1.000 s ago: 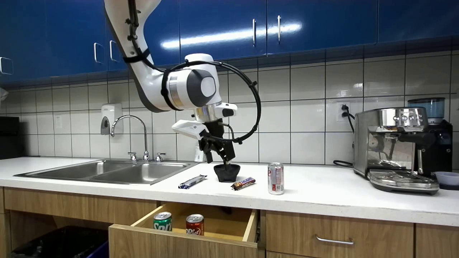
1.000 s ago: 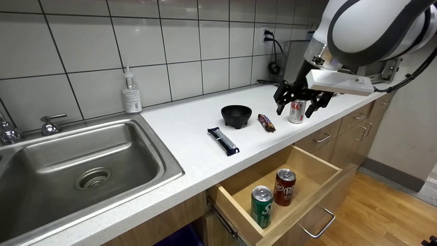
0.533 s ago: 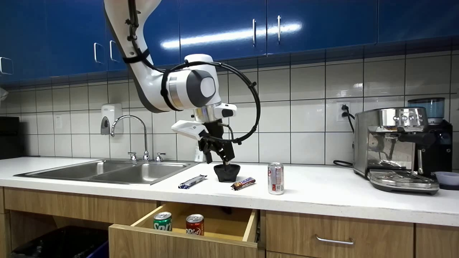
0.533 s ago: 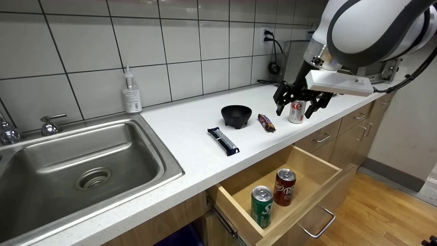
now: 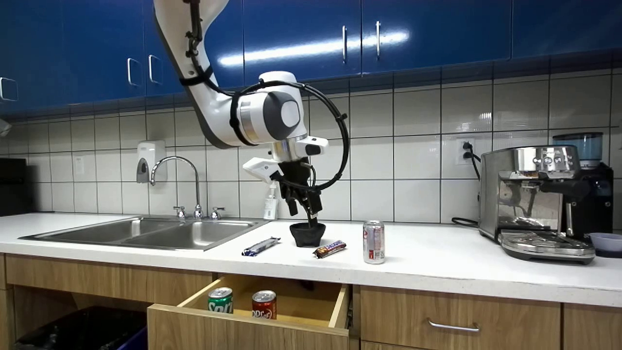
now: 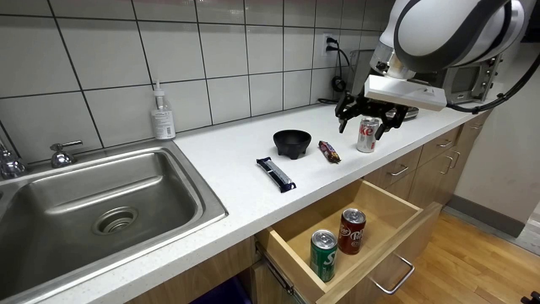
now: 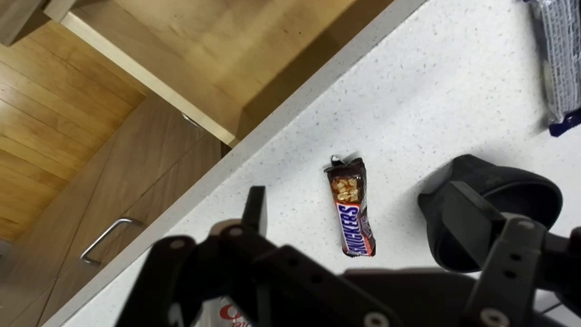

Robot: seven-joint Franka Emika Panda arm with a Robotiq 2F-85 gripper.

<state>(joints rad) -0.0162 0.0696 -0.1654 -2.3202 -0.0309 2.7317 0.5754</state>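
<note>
My gripper [image 5: 303, 216] is open and empty, hanging above the counter; it also shows in an exterior view [image 6: 360, 131] and the wrist view [image 7: 357, 197]. Below, in the wrist view, a brown Snickers bar [image 7: 353, 213] lies on the counter between the two spread fingers, apart from them. The black footed bowl [image 7: 476, 175] is partly hidden behind the right-hand finger there; it stands beside the bar in an exterior view [image 6: 292, 144]. A silver Coke can [image 6: 366, 141] stands upright past the bar. A blue-and-silver wrapped bar [image 6: 276, 174] lies on the bowl's other side.
An open drawer [image 6: 291, 240] below the counter holds a green Sprite can [image 6: 324, 255] and a dark red Dr Pepper can [image 6: 352, 231], both upright. A steel sink [image 6: 126, 185], a soap bottle [image 6: 163, 118] and a coffee machine [image 5: 529, 194] stand along the counter.
The arm and gripper have shifted and risen slightly, to the right in one exterior view and to the left in the other. The gripper stays open. The counter objects have not moved.
</note>
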